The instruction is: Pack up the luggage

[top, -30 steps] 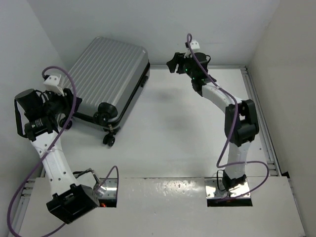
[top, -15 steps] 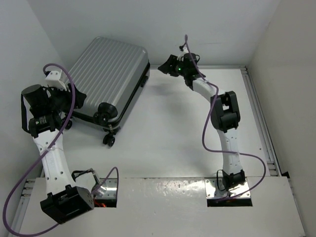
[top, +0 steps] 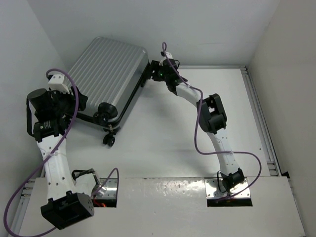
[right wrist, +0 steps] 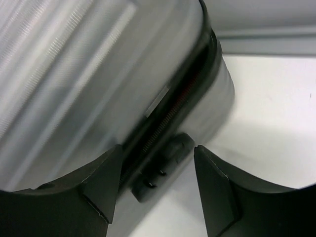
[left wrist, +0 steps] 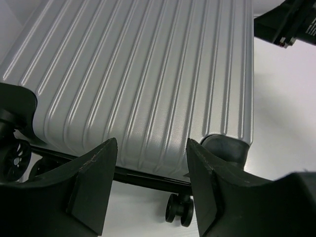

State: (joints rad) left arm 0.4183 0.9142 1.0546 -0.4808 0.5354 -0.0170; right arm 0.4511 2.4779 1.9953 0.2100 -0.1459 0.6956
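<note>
The luggage (top: 106,74) is a silver-grey ribbed suitcase lying closed and flat at the table's far left, small black wheels (top: 108,140) toward me. My left gripper (top: 79,101) is open and empty at its near left corner; the left wrist view shows the ribbed shell (left wrist: 148,74) and a wheel (left wrist: 178,209) between my fingers (left wrist: 94,182). My right gripper (top: 154,69) is open and empty at the suitcase's far right edge. The right wrist view shows the black zip seam (right wrist: 173,108) and a side foot (right wrist: 160,168) between my fingers (right wrist: 215,192).
White walls close in the table on the left, back and right. A metal rail (top: 256,108) runs along the table's right side. The arm bases sit on a white plate (top: 163,197) at the near edge.
My right arm has swung left across the back of the table, and its gripper now sits at the suitcase's far right edge. My left gripper has shifted slightly right toward the suitcase.
</note>
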